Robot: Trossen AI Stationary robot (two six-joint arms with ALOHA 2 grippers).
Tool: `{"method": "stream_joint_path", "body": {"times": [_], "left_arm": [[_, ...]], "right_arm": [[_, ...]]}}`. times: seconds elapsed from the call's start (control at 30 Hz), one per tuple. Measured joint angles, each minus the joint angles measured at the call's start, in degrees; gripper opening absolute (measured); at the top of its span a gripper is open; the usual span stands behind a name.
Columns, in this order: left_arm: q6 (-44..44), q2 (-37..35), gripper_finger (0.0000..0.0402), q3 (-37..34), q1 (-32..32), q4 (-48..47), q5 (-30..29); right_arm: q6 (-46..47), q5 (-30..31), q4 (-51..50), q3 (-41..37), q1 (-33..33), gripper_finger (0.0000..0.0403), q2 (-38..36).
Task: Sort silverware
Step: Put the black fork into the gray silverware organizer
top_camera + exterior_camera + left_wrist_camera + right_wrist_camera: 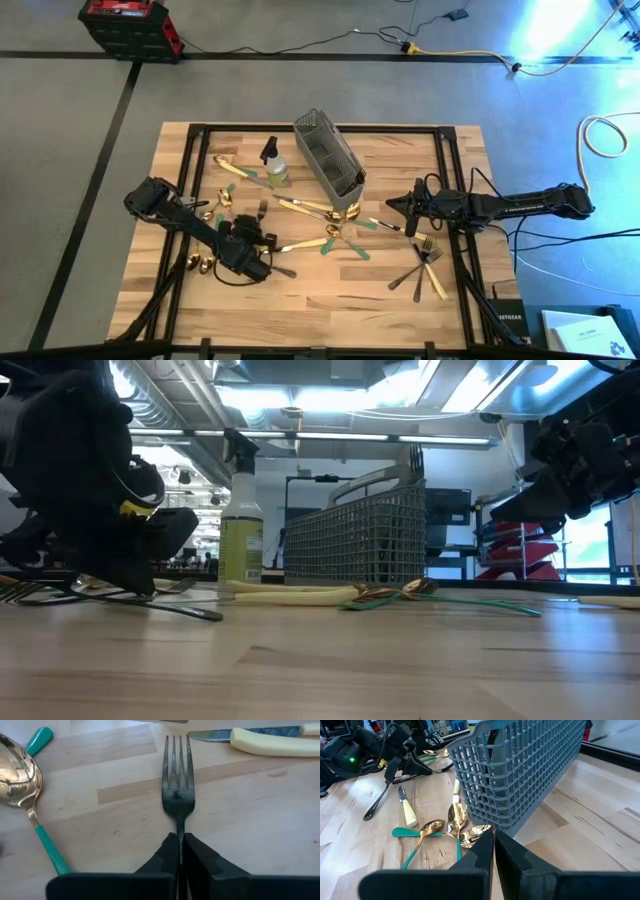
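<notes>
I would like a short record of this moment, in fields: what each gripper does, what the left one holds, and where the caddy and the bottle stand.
left gripper: shut on the black fork, down at the table's front left
black fork: lies flat on the wooden table, handle between the fingers, tines pointing away
right gripper: shut, holds nothing, beside the grey mesh caddy
grey mesh caddy: stands mid-table
spray bottle: upright, left of the caddy
nearby: gold spoon with green handle, cream-handled knife
</notes>
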Motion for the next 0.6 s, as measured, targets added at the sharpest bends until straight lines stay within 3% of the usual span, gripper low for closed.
{"method": "stream_joint_path", "body": {"times": [0.23, 0.6], "left_arm": [[7.42, -3.00, 0.0004, 2.43, 0.19, -0.58, 1.15], [14.11, -8.77, 0.0003, 4.02, 0.77, -0.44, -3.47]], "right_arm": [[0.00, 0.00, -0.30, 0.00, -0.02, 0.0000, 0.01], [0.00, 0.00, -0.58, -0.01, 0.00, 0.0000, -0.01]]}}
